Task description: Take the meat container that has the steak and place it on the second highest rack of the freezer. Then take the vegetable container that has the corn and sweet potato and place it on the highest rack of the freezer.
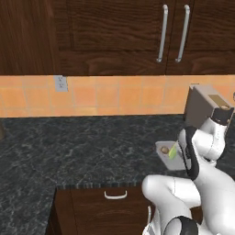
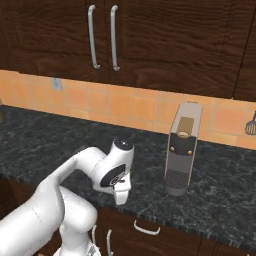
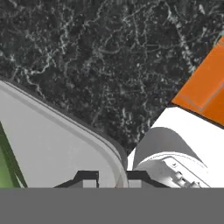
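Observation:
The vegetable container (image 1: 161, 158) is a grey tub standing on the dark counter (image 1: 92, 142) near its front edge, partly behind my arm. The brown sweet potato (image 1: 164, 149) lies in it, and the yellow-green corn (image 1: 173, 150) sticks out slantwise. In the hand view, my gripper (image 3: 113, 179) straddles the tub's curved rim (image 3: 105, 146), one fingertip (image 3: 89, 178) inside and the other outside, closed in on the wall. A green strip of the corn (image 3: 6, 168) shows at the lower left. The freezer and the meat container with the steak are out of view.
A tall grey coffee machine (image 1: 206, 108) (image 2: 182, 150) stands on the counter just right of the tub, against the orange tiled backsplash (image 1: 114, 96). Dark wood wall cabinets (image 1: 114, 32) hang above. A drawer with a white handle (image 1: 115, 196) sits under the counter edge.

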{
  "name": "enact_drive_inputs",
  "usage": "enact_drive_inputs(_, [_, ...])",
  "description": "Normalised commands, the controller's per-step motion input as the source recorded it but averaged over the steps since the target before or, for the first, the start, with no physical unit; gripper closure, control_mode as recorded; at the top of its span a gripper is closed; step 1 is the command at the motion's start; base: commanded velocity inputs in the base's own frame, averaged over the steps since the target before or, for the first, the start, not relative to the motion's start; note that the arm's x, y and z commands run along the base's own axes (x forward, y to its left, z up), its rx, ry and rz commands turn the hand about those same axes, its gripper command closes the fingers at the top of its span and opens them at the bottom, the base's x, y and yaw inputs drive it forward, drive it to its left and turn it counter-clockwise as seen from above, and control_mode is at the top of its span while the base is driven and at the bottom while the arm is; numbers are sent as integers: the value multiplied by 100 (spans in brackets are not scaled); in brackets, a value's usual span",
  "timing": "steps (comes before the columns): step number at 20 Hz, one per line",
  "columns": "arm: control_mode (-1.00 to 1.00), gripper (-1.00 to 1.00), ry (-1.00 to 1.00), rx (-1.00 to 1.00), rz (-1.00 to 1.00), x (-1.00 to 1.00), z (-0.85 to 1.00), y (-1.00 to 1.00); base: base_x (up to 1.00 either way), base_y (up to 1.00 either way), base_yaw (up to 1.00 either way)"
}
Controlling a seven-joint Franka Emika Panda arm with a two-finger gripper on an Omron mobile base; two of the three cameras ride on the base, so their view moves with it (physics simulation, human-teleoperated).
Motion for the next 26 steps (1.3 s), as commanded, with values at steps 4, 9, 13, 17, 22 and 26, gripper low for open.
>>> enact_drive_inputs(4, [-100, 100, -42, 0, 0, -51, 63, 36, 0, 0, 0])
enact_drive_inputs(9, [-100, 100, -18, -2, -4, -64, 75, 9, 0, 0, 0])
enact_drive_inputs(13, [-100, 100, 3, 0, -8, -86, 66, 0, 0, 0, 0])
enact_drive_inputs(17, [-100, 100, 0, 0, -11, -89, 41, 19, 0, 0, 0])
enact_drive_inputs(22, [-100, 100, -1, 0, -9, -46, 17, 11, 0, 0, 0])
enact_drive_inputs(26, [-100, 100, 0, 0, 0, -1, 0, 0, 0, 0, 0])
